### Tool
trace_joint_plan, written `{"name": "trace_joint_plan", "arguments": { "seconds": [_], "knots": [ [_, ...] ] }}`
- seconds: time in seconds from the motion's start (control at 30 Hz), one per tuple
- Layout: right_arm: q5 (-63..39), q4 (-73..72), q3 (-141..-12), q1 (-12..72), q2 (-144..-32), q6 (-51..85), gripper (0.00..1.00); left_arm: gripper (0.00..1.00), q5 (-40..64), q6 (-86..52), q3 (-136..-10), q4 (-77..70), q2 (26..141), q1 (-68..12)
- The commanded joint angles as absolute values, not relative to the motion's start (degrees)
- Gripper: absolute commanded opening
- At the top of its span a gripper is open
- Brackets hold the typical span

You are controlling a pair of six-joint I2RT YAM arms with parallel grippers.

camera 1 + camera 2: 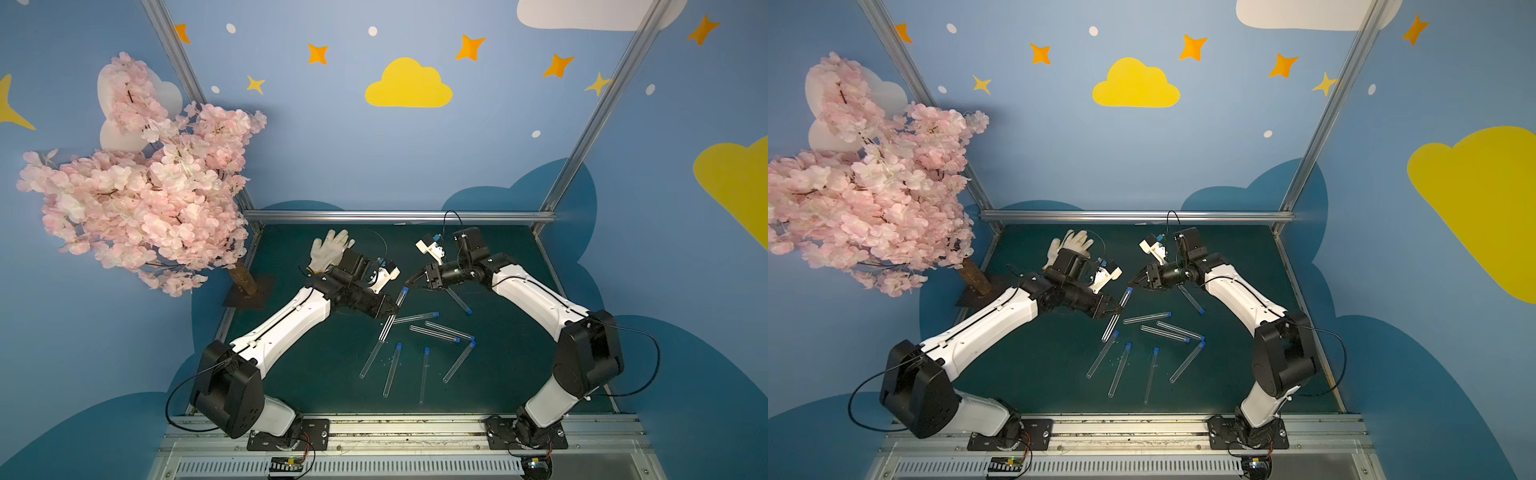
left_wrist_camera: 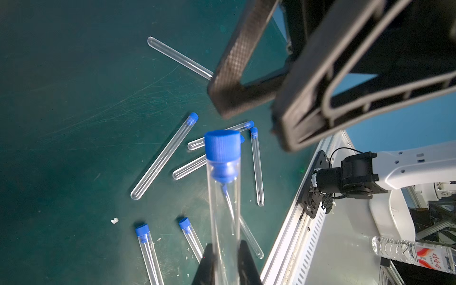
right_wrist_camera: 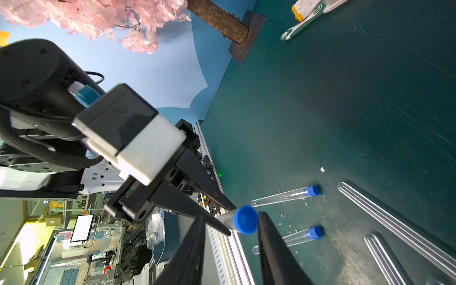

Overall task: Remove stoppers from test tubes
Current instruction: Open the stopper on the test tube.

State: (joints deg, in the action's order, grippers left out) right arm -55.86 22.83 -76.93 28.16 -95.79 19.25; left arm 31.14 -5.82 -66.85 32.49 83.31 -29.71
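1. The left gripper point(image 1: 390, 311) was clamped on a tube point(image 1: 384, 330), holding its blue stopper point(image 1: 404, 291) up toward the right gripper point(image 1: 409, 283), probably so one arm could brace while the other pulled.
2. The right wrist view showed the right gripper's jaws apart, straddling the stopper (not yet pinching).
3. The other tubes point(image 1: 424, 374) lay on the table point(image 1: 332, 374), stoppers on.

Both arms stretch forward with elbows bent, their wrists turned in towards each other. The left gripper point(image 1: 392, 309) is clamped on a test tube point(image 1: 386, 328). The right gripper point(image 1: 407, 284) has its fingers point(image 3: 271, 246) parted around the stopper point(image 3: 245, 219).
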Motion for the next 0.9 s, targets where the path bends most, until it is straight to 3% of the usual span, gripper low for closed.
{"name": "trace_joint_plan", "arguments": {
  "seconds": [0.0,0.47,0.87],
  "knots": [
    [-57.0,22.1,-78.9,28.9,-96.9,19.4,0.37,0.03,31.5,-5.9,-66.4,32.1,81.5,-30.0],
    [-57.7,21.5,-78.7,29.7,-97.3,20.0,0.29,0.03,30.9,-5.8,-66.3,31.8,81.2,-30.1],
    [-58.5,20.9,-78.0,29.8,-96.9,20.4,0.28,0.03,30.1,-5.5,-66.4,31.6,81.1,-30.1]
  ]
}}
